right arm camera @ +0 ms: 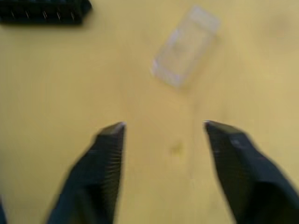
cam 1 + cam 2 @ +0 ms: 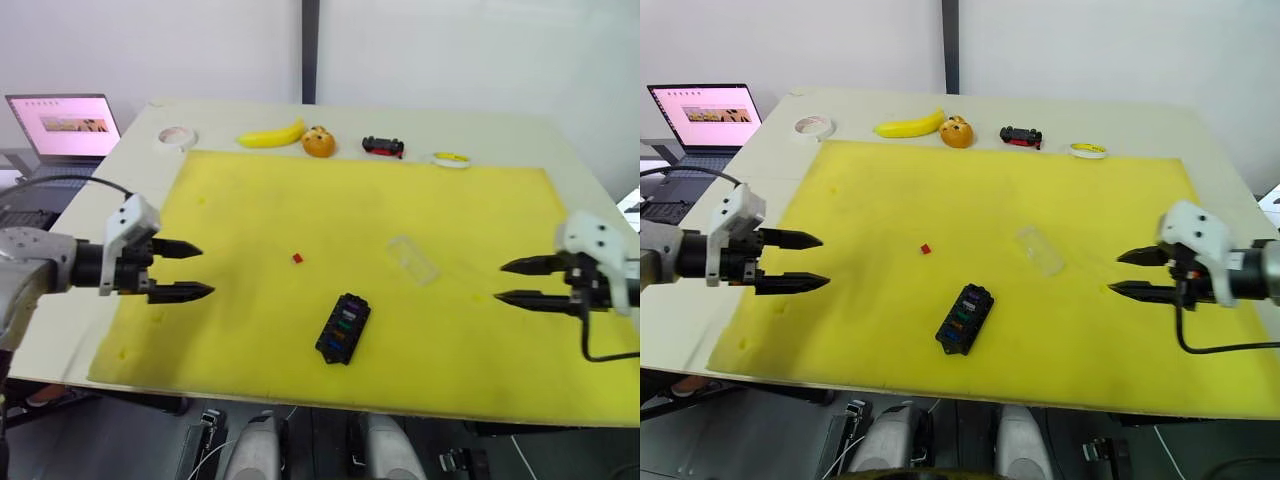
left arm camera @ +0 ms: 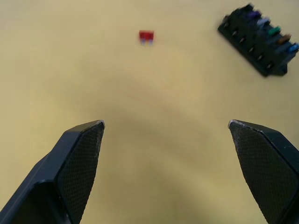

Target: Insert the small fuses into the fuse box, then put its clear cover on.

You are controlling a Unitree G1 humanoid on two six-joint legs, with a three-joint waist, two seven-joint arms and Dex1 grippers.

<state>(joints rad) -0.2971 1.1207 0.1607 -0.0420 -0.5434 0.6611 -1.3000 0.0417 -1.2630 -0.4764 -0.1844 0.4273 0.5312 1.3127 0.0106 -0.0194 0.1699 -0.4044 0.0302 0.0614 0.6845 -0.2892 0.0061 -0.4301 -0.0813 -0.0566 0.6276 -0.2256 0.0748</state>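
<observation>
1. Head views: the fuse box lies on the yellow mat near its front edge, several coloured fuses already seated in its slots. One red fuse lies loose at about 11 o'clock from the box; the clear cover rests at about 1 o'clock, apart from both. The left gripper and right gripper hover at the mat's side edges, fingers spread, empty.
2. Left wrist view: both fingers stand wide apart above bare mat, the red fuse and fuse box ahead of them.
3. Right wrist view: fingers parted, the cover just ahead of them.
4. Judgement: insertion is nearly done; next the left gripper should reach in, pinch the tiny red fuse by its edges, and align it over an empty slot.
</observation>
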